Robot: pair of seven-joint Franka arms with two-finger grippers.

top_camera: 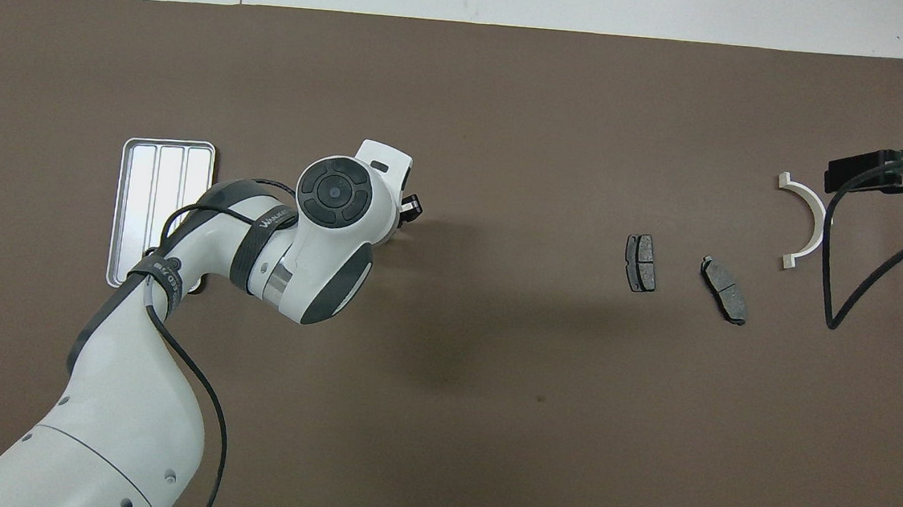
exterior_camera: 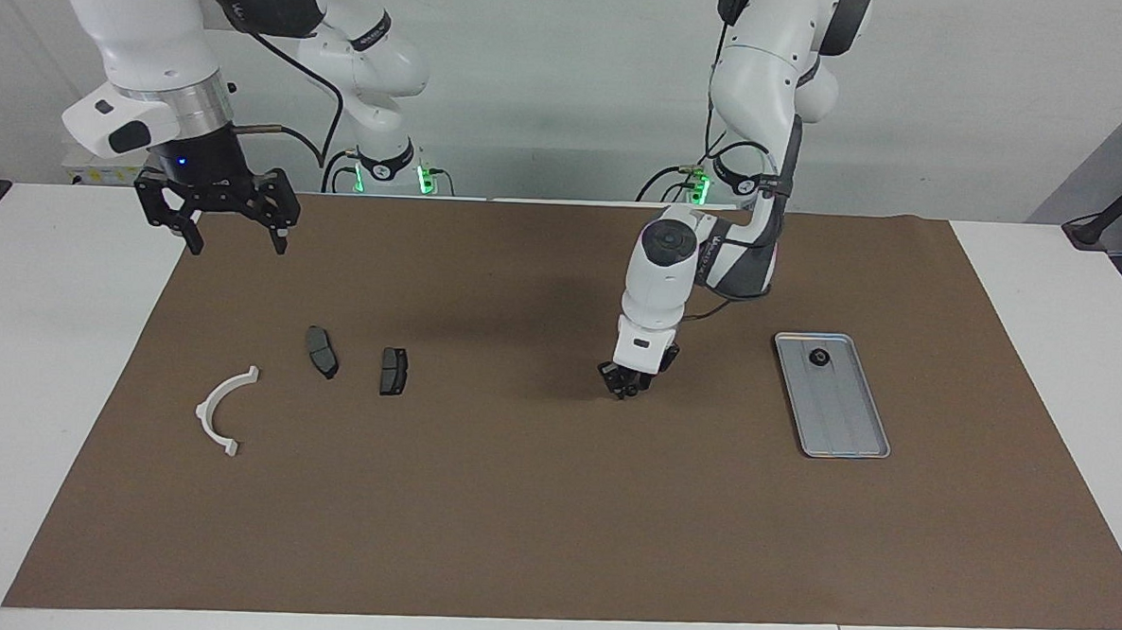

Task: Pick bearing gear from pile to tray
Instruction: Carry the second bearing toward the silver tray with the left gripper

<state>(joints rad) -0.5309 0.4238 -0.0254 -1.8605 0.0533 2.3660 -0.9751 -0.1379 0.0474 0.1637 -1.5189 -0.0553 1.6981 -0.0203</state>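
A ribbed, silvery metal tray (exterior_camera: pixel 845 417) rests on a matt brown mat (exterior_camera: pixel 553 504), possibly paper; white half-ring bracket (exterior_camera: pixel 219 412) looks plastic.

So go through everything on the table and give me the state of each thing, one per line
Left gripper: low on the brown mat, around a small black piece.
Right gripper: open, raised, waiting.
Silver ribbed metal tray: holds one small black round part.
Two dark grey pad-shaped plates: lying flat.
White half-ring bracket: lying flat.
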